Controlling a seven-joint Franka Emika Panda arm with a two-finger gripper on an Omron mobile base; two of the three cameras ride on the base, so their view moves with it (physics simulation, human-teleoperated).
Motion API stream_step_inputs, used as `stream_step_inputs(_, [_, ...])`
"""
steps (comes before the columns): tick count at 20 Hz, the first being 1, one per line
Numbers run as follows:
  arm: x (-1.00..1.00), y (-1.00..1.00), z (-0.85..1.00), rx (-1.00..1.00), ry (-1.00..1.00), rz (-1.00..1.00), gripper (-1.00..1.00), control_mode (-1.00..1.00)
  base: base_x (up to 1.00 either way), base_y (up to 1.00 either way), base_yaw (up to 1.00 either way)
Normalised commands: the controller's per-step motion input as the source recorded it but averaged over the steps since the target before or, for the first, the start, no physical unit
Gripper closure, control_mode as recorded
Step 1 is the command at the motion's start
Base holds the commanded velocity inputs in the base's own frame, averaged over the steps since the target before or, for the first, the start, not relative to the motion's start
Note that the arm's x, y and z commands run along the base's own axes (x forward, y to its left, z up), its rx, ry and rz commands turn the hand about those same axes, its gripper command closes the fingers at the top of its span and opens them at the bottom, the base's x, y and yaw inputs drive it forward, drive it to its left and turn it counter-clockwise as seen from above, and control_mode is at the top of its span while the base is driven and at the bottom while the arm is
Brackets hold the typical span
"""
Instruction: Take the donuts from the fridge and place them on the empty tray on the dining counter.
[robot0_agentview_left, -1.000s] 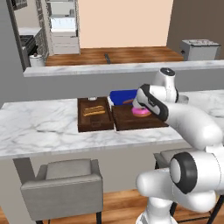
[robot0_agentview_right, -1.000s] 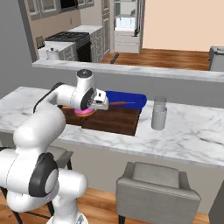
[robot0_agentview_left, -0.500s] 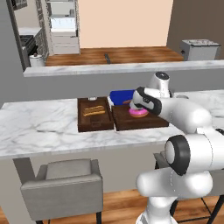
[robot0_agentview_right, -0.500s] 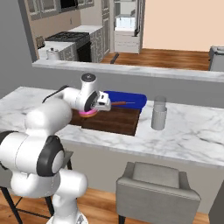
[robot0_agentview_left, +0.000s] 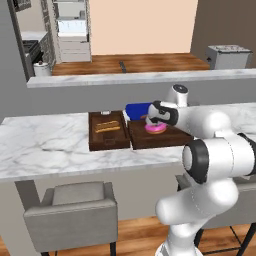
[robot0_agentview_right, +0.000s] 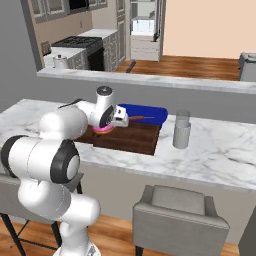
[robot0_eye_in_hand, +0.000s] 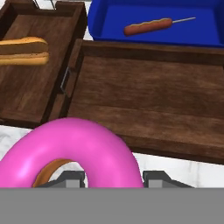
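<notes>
My gripper (robot0_agentview_left: 153, 123) is shut on the pink-iced donut (robot0_agentview_left: 155, 129), holding it low over the left part of the empty tray (robot0_agentview_left: 172, 136) on the dining counter (robot0_agentview_left: 50, 145). In the right base view the donut (robot0_agentview_right: 103, 130) hangs under the gripper (robot0_agentview_right: 108, 125) at the near-left end of that tray (robot0_agentview_right: 135, 139). The hand view shows the pink ring (robot0_eye_in_hand: 65, 151) close up between my fingertips (robot0_eye_in_hand: 73, 177), with the tray's bare wooden floor (robot0_eye_in_hand: 148, 103) behind it. I cannot tell whether the donut touches the tray. The fridge (robot0_agentview_left: 71, 30) stands open far back in the kitchen.
A squarer brown tray (robot0_agentview_left: 106, 131) with a hot dog bun adjoins the empty tray on the left. Behind them lies a blue tray (robot0_eye_in_hand: 131, 13) holding a corn dog (robot0_eye_in_hand: 146, 26). A grey cup (robot0_agentview_right: 181, 130) stands on the counter to the right. Grey chairs (robot0_agentview_left: 72, 212) sit below the counter's front.
The arm has reached farther out and the hand has eased down and slightly across with the pink donut, staying over the empty tray. Trays and cup have not moved.
</notes>
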Motion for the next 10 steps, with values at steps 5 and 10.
stream_step_inputs(5, [0.27, 0.0, -0.18, 0.0, 0.0, 0.0, 1.0, -1.0, 0.0, 0.0, 0.0])
stream_step_inputs(10, [0.09, 0.0, -0.16, 0.0, 0.0, 0.0, 1.0, -1.0, 0.0, 0.0, 0.0])
